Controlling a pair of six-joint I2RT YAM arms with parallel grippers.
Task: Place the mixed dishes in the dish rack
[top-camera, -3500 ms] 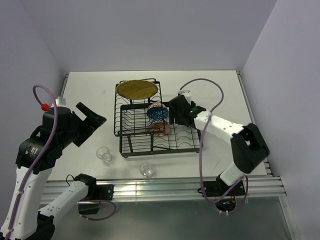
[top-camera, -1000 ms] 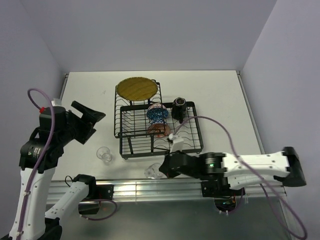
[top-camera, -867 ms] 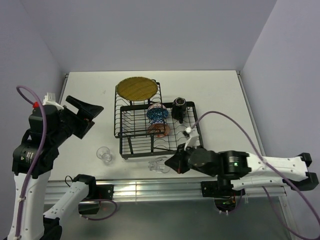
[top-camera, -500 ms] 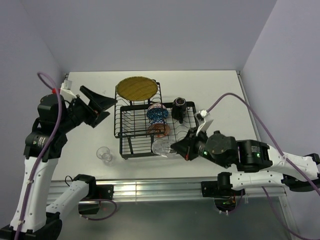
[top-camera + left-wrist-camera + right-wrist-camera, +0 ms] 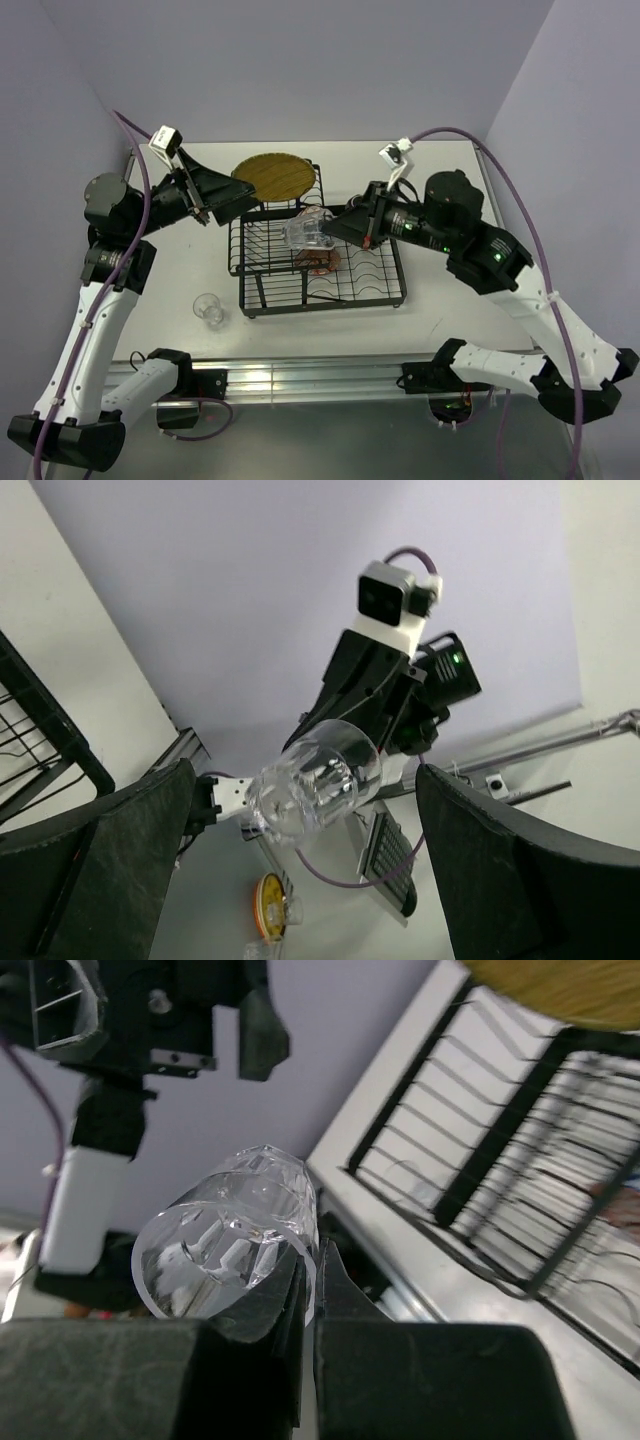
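Note:
My right gripper (image 5: 335, 228) is shut on the rim of a clear glass cup (image 5: 307, 230), which it holds on its side above the dish rack (image 5: 330, 303). In the right wrist view the fingers (image 5: 300, 1295) pinch the cup's wall (image 5: 230, 1245). A round yellow plate (image 5: 272, 177) stands in the rack's raised back section. An orange-red bowl (image 5: 322, 260) sits in the lower rows. A second glass cup (image 5: 209, 309) stands on the table left of the rack. My left gripper (image 5: 232, 200) is raised and open beside the plate, holding nothing. The blue bowl and mug are hidden.
The left wrist view looks across at the right arm and the held cup (image 5: 315, 785) between its own wide fingers (image 5: 100, 880). Pale lavender-grey walls close the table on three sides. A metal rail (image 5: 320, 372) runs along the near edge.
The right arm has lifted the glass cup from the table's front edge up over the rack. The left arm has risen and swung toward the rack, its jaws still wide open.

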